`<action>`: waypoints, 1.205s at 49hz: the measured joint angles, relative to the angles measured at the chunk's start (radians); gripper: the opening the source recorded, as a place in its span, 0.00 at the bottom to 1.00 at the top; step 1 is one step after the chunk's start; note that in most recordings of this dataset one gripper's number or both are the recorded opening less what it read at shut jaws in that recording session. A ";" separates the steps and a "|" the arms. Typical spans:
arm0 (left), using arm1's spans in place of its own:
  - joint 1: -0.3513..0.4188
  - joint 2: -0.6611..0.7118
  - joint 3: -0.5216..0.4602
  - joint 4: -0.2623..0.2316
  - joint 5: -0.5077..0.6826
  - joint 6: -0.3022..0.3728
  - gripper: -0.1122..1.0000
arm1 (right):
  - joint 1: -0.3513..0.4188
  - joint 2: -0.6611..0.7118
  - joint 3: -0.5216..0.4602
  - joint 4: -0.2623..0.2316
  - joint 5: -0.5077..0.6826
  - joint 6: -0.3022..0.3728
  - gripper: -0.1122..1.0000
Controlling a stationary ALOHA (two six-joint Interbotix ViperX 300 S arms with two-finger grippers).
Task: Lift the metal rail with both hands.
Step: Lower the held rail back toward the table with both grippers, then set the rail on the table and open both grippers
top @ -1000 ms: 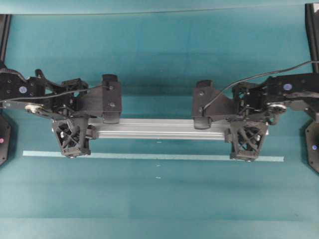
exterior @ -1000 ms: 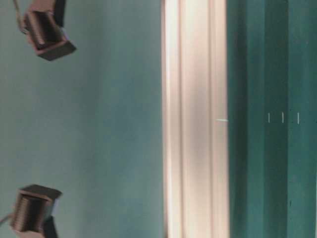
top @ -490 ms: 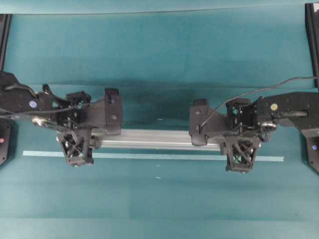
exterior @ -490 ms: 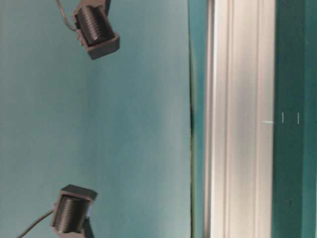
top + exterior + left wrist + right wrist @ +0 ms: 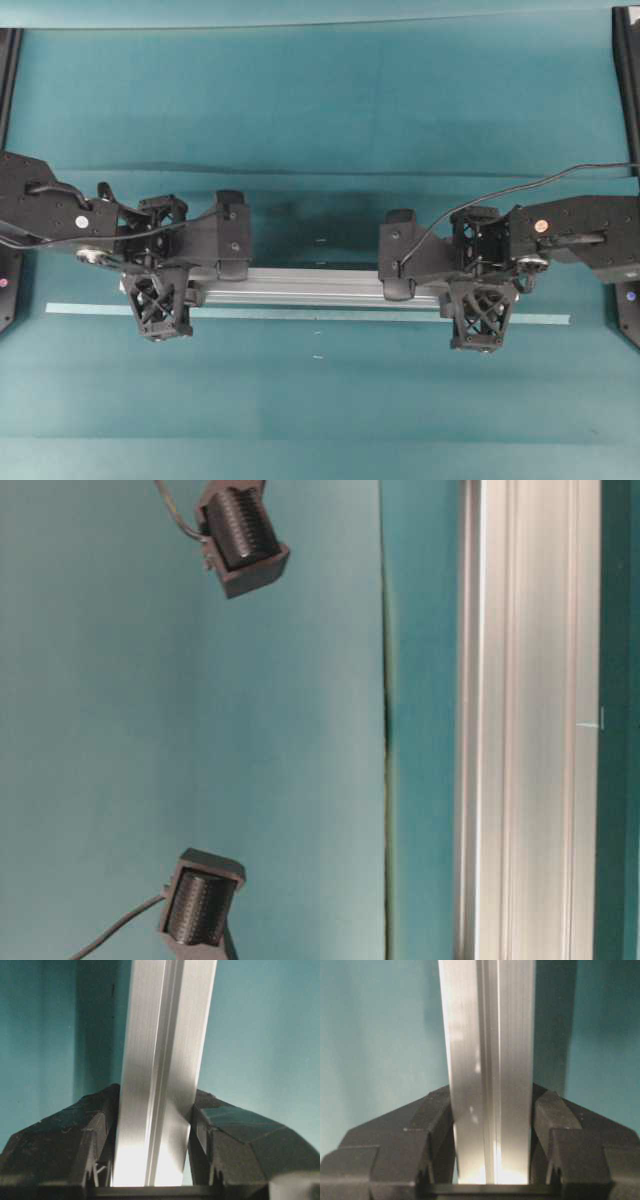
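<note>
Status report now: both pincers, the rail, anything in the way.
Left pincer clamped on the metal rail. Right pincer clamped on its other end. Rail level between them. Pale tape strip flat on table, no obstruction.

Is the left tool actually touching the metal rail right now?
Touching. In the left wrist view both fingers of the left tool press flat against the metal rail's sides, no gap visible.

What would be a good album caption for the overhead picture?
Two black claws, left and right, clamp a long metal rail near its ends above a teal table.
</note>
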 measured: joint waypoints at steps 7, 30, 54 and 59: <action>-0.002 0.012 0.005 0.000 -0.018 -0.003 0.41 | 0.002 0.008 0.009 0.000 -0.025 -0.003 0.45; 0.000 0.048 0.015 0.003 -0.058 -0.008 0.41 | 0.002 0.028 0.014 0.000 -0.049 -0.005 0.45; -0.002 0.061 0.018 0.002 -0.078 -0.009 0.41 | 0.002 0.054 0.014 0.000 -0.061 -0.006 0.45; -0.003 0.063 0.018 0.002 -0.078 -0.009 0.41 | 0.002 0.057 0.014 0.002 -0.064 -0.008 0.45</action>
